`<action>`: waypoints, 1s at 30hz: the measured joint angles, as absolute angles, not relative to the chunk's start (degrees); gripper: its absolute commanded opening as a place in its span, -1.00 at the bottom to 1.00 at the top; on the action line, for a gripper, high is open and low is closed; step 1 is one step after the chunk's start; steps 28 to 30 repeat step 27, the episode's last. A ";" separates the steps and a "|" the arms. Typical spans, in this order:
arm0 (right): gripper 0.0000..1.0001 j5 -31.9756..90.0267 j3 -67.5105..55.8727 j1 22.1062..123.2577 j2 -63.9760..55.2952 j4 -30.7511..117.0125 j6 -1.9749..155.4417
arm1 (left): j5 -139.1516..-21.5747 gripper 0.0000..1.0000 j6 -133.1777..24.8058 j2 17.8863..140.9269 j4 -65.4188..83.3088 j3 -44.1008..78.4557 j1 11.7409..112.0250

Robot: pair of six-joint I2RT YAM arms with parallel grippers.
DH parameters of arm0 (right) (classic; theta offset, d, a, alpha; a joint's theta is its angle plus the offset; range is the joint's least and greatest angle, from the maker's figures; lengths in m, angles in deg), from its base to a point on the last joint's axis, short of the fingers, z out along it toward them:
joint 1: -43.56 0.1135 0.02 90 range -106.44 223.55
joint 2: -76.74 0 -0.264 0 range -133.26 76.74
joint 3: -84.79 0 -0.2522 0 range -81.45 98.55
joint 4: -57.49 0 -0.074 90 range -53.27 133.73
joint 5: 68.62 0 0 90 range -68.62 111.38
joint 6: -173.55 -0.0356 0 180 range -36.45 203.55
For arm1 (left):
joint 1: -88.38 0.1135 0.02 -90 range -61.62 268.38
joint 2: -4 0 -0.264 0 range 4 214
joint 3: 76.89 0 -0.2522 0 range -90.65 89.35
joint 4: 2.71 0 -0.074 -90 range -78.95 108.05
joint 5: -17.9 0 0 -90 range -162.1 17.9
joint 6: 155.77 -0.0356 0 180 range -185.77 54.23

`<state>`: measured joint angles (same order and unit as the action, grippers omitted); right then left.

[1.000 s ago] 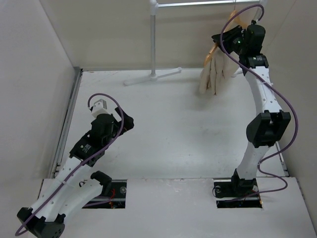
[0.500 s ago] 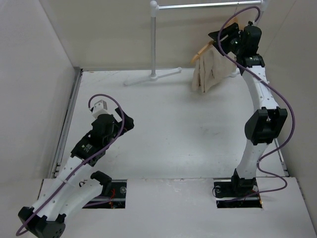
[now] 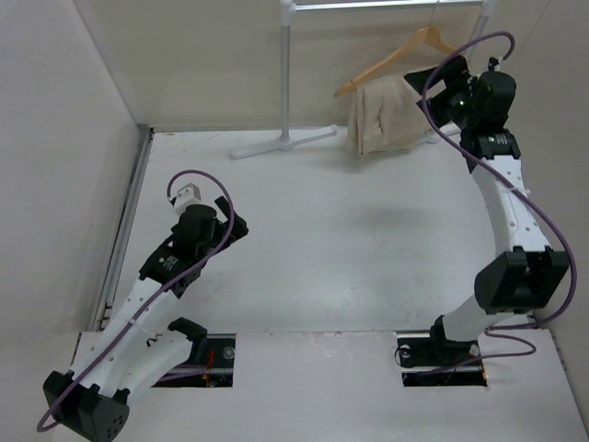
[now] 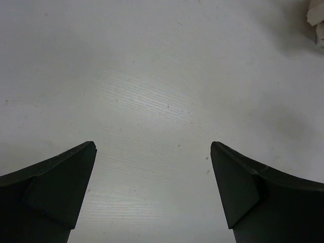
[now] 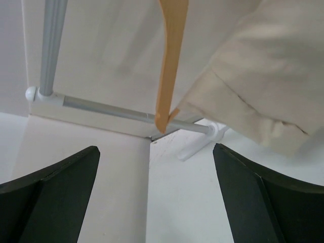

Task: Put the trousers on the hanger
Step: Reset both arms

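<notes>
The orange-tan wooden hanger (image 3: 391, 60) hangs by its hook from the rack's top rail. The beige trousers (image 3: 382, 115) are folded over its crossbar and dangle above the table's far edge. My right gripper (image 3: 434, 92) stands open just right of them, touching neither. The right wrist view shows that gripper (image 5: 154, 148) with nothing between its fingers, one end of the hanger (image 5: 172, 61) ahead and a fold of the trousers (image 5: 268, 66) at the upper right. My left gripper (image 3: 232, 219) hovers low over the table at the left, open (image 4: 152, 144) and empty.
The white metal clothes rack (image 3: 285, 74) stands at the back, its foot (image 3: 281, 143) on the table and its rail across the top. Its pole (image 5: 53, 45) and base bar show in the right wrist view. Walls close in on the left, back and right.
My right gripper has opened, let go of the hanger and drawn back to the right. The hanger with the trousers has swung left and hangs free. The left arm has barely shifted.
</notes>
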<state>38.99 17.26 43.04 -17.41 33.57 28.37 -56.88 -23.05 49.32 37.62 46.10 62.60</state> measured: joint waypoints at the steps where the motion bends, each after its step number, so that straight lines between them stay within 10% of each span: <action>1: 1.00 38.64 14.64 42.80 -14.96 33.73 28.72 | -57.14 1.00 -23.05 49.74 37.64 46.06 62.71; 18: 1.00 20.15 -46.12 45.58 37.98 20.55 36.92 | -58.21 1.00 -21.04 55.70 34.93 48.16 53.79; 30: 1.00 15.41 -52.96 48.96 54.81 8.88 33.53 | -58.58 1.00 -19.13 62.57 30.14 51.22 47.30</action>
